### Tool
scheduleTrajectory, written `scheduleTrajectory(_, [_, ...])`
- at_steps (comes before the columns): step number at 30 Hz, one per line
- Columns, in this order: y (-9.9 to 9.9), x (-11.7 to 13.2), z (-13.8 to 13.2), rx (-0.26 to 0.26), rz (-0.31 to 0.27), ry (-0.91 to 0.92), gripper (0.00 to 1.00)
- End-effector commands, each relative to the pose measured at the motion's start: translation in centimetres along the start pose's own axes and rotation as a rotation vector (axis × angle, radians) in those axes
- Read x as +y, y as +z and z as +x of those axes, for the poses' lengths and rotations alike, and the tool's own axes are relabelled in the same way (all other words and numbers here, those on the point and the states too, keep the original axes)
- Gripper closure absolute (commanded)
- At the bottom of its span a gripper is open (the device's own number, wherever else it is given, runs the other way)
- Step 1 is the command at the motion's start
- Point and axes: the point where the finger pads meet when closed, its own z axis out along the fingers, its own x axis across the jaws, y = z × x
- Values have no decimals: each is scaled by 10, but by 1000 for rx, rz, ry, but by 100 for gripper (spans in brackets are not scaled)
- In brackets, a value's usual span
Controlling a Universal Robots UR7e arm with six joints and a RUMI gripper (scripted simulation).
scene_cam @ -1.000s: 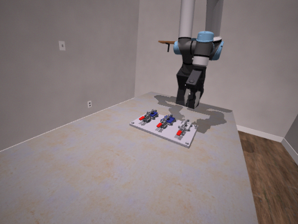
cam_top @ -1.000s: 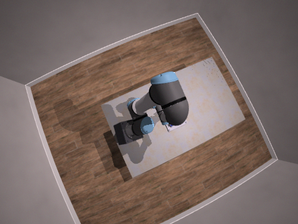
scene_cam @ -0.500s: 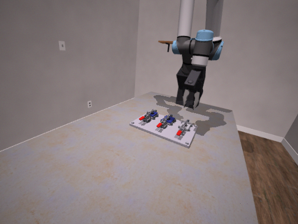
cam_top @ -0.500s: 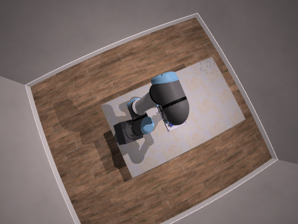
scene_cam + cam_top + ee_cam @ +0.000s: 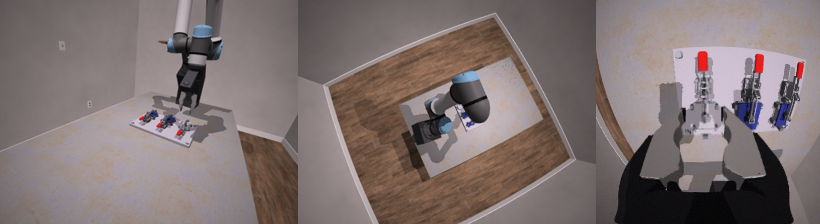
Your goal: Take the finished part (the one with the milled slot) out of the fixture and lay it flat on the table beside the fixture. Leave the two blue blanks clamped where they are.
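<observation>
The white fixture plate (image 5: 475, 128) (image 5: 168, 133) (image 5: 727, 61) lies on the table. The pale grey finished part (image 5: 186, 126) (image 5: 712, 111) sits in the end station, under metal clamp hardware; its slot cannot be made out. One blue blank (image 5: 171, 120) (image 5: 743, 108) is in the middle station, the other blue blank (image 5: 153, 113) (image 5: 782, 116) at the far end, both clamped. My gripper (image 5: 185, 111) (image 5: 703, 108) is partly open and empty. It points down above the finished part's station, with a gap of height below the fingertips; in the wrist view they frame the part.
Red clamp handles (image 5: 179, 133) (image 5: 702, 61) stick out on one side of each station. The table (image 5: 509, 93) (image 5: 98, 169) extends around the plate, and its edge with the wooden floor (image 5: 267, 174) beyond is nearest the finished part's end. The arm hides part of the fixture in the top view.
</observation>
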Motion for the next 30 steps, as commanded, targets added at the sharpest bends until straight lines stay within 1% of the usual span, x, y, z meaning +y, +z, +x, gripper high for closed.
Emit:
scheduleTrajectory(1, [1, -20, 0, 0, -2, 0, 72])
scheduleTrajectory(5, [1, -33, 0, 0, -2, 0, 72])
scheduleTrajectory(9, [1, -41, 0, 0, -2, 0, 72])
scheduleTrajectory(21, [2, -43, 0, 0, -2, 0, 72])
scheduleTrajectory(25, [8, -43, 0, 0, -2, 0, 72])
scheduleTrajectory(30, [22, -43, 0, 0, -2, 0, 72])
